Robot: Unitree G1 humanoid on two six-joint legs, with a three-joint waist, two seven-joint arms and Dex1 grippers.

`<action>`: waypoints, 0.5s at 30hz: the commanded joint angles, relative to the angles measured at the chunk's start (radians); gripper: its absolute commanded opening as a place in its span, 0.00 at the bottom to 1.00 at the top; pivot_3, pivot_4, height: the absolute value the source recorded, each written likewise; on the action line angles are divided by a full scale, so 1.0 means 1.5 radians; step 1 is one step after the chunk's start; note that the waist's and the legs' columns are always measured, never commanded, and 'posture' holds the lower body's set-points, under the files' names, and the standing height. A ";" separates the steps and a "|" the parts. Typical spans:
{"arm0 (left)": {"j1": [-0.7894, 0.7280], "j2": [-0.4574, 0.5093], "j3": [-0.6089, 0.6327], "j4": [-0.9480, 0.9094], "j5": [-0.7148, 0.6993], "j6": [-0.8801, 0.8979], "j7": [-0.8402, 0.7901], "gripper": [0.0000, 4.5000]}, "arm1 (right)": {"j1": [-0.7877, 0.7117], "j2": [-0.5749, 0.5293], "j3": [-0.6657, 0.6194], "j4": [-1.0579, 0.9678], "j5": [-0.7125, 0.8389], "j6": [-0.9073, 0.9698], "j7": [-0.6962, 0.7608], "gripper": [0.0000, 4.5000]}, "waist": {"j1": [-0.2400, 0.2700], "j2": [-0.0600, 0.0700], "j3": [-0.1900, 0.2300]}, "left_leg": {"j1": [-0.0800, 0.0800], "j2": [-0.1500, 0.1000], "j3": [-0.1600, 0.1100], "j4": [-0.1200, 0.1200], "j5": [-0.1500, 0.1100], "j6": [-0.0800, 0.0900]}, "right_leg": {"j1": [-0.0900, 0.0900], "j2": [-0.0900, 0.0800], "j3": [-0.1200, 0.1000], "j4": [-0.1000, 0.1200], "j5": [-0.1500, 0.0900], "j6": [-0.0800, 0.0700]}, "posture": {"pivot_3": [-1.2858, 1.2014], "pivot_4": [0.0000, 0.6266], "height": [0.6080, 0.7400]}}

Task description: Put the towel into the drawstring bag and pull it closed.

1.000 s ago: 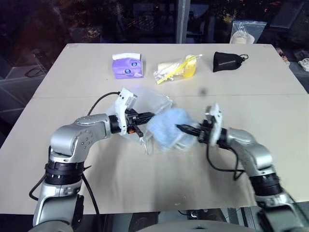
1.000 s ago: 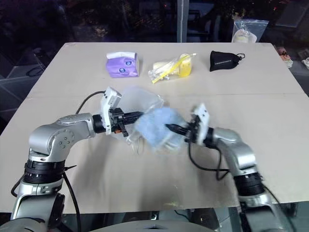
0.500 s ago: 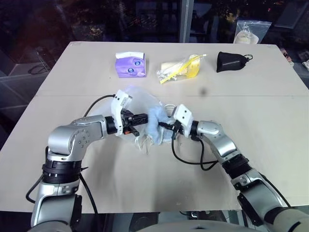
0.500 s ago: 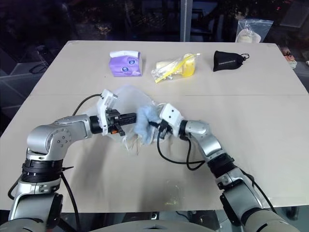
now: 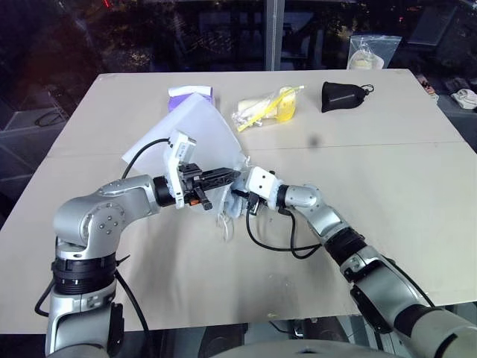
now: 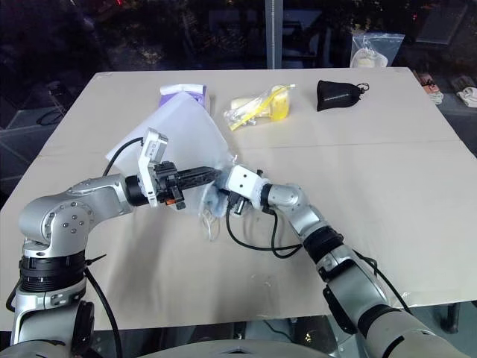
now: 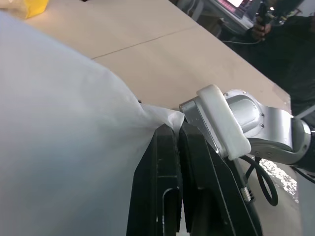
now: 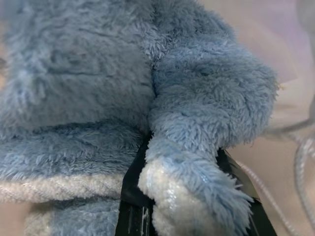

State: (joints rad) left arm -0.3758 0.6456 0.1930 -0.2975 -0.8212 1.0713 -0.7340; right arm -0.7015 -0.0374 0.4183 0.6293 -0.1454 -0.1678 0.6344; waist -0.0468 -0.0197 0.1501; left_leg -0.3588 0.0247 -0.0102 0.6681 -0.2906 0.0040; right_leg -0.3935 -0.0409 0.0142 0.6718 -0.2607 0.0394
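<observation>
Two grippers meet near the middle of the tan table (image 5: pixel 387 194), which stands before dark glass with night reflections. The left gripper (image 5: pixel 232 176) is clamped flat on the mouth edge of the drawstring bag (image 5: pixel 190 123), holding the frosted pouch lifted and slanting up toward the purple tissue pack (image 5: pixel 185 91) behind it. Just beside the bag's mouth, the right gripper (image 5: pixel 237 200) pinches the light-blue towel (image 8: pixel 147 98), its black fingers buried in the pile. Beyond the bag, along the table's far side, lie a clear packet with yellow contents (image 5: pixel 270 107) and a small black pouch (image 5: pixel 341 95). A seam crosses the tabletop behind the bag.
</observation>
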 commanded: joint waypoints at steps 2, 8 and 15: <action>0.072 0.039 -0.007 -0.010 0.051 -0.075 -0.029 0.00 | 0.035 0.048 -0.084 -0.046 0.145 0.102 0.071 0.01 | 0.001 0.000 0.000 | 0.000 0.001 -0.001 0.000 0.000 0.000 | -0.001 0.001 0.001 0.000 0.001 -0.001 | 0.52 0.24 1.00; 0.085 0.017 0.024 -0.010 0.043 -0.129 -0.033 0.00 | 0.087 0.051 -0.114 -0.235 0.314 0.308 0.184 0.01 | 0.007 0.001 0.001 | -0.004 0.003 -0.005 -0.001 0.000 0.000 | -0.002 0.001 -0.001 -0.003 0.001 -0.002 | 0.52 0.24 1.00; 0.015 -0.002 0.035 -0.038 -0.117 -0.009 -0.024 0.00 | 0.068 0.089 -0.159 -0.293 0.411 0.453 0.160 0.01 | 0.006 0.001 0.001 | -0.009 0.001 -0.009 -0.001 0.000 0.000 | -0.004 0.000 -0.003 -0.006 0.001 -0.001 | 0.52 0.24 1.00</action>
State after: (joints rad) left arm -0.3371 0.6499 0.2439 -0.3072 -0.9283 1.0209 -0.7729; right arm -0.5708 0.0672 0.1833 0.2495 0.4137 0.4826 0.8710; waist -0.0372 -0.0185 0.1521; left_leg -0.3742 0.0259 -0.0253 0.6667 -0.2905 0.0033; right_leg -0.4016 -0.0415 0.0092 0.6630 -0.2591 0.0373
